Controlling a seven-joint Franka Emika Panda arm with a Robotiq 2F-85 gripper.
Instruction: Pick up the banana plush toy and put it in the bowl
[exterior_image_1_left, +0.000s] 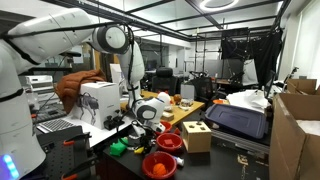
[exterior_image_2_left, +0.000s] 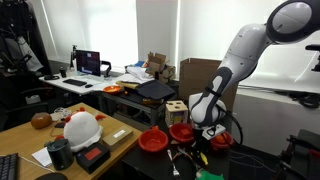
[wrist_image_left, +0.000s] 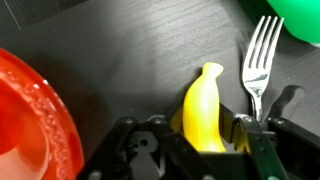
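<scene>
In the wrist view the banana plush toy is small, yellow and slightly curved. It lies on the dark table between my gripper's two fingers, which press against its sides. A red bowl fills the left edge of that view, a short way from the toy. In both exterior views the gripper is low over the table's front part, near red bowls. I can make out the toy in the exterior views.
A metal fork lies right beside the toy, and a bright green toy sits at the top right corner. More red bowls, a wooden box and a white plush chicken stand on the tables.
</scene>
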